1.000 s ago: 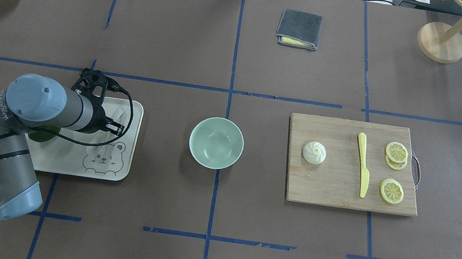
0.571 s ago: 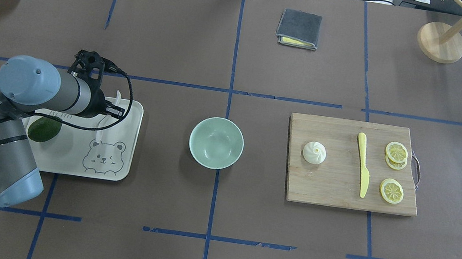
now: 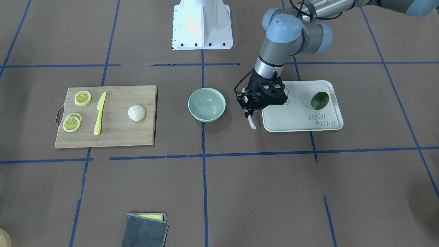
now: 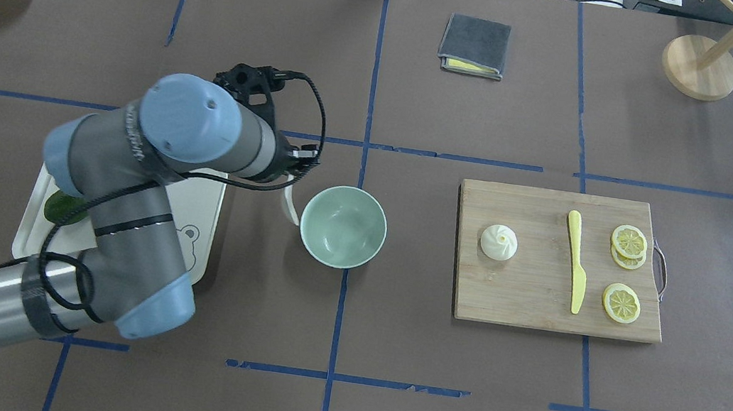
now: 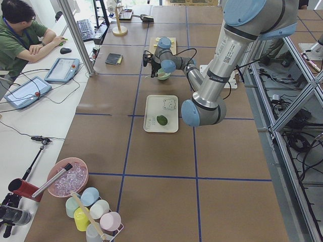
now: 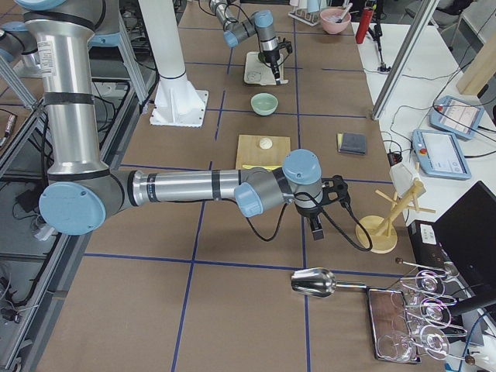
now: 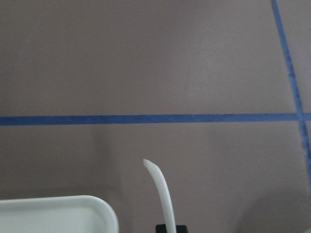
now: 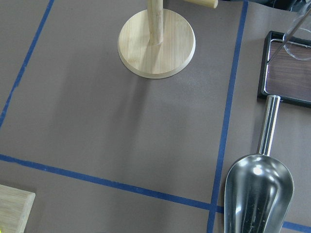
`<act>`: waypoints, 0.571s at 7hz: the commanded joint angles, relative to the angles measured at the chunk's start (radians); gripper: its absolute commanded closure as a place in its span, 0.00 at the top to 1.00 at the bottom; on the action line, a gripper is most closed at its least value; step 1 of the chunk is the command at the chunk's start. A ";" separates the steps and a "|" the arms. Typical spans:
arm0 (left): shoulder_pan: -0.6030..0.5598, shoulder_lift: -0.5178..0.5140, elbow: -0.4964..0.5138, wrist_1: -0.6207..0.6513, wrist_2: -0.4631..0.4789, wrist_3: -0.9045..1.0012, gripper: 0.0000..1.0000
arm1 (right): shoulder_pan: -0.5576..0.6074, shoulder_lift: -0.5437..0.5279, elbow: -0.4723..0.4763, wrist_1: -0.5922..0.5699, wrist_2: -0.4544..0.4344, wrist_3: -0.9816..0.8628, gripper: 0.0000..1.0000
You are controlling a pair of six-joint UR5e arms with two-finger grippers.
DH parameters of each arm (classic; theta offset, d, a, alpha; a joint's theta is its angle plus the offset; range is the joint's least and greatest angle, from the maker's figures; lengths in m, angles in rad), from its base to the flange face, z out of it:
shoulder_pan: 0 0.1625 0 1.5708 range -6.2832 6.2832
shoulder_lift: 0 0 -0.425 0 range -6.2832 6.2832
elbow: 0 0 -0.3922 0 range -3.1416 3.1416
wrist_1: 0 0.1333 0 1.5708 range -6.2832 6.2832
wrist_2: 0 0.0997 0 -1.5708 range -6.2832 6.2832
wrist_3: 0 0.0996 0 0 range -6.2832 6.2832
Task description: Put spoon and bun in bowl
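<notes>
Since the earlier frame the left gripper (image 3: 250, 110) is no longer over the tray (image 3: 298, 120) but just beside the bowl (image 4: 334, 231). Its jaws are clamped on the spoon (image 4: 292, 206), which lies crosswise in them. The right gripper (image 6: 316, 225) is empty; whether it is open or closed I cannot tell.

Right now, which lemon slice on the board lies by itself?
The lemon slice beside the yellow knife's blade, toward the cutting board's edge nearest the robot; the other two slices overlap.

this is looking like a robotics lab: blue tape lines (image 4: 369, 91) are gridding the paper-covered table (image 4: 272, 63), grey robot arms (image 6: 186, 186) are reaching over it, and a man (image 5: 20, 30) is sitting by tablets (image 5: 63, 69) past its far edge.
</notes>
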 commanded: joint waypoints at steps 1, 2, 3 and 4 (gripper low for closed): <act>0.060 -0.088 0.088 0.015 0.082 -0.161 0.00 | 0.000 0.000 -0.001 0.000 0.000 0.000 1.00; 0.075 -0.085 0.088 0.015 0.082 -0.161 0.01 | 0.000 0.000 0.001 0.000 0.000 0.002 1.00; 0.079 -0.083 0.085 0.015 0.082 -0.150 0.43 | 0.000 0.000 0.001 0.000 0.000 0.002 1.00; 0.080 -0.074 0.079 0.016 0.088 -0.109 0.99 | 0.000 0.000 0.002 0.000 0.000 0.000 1.00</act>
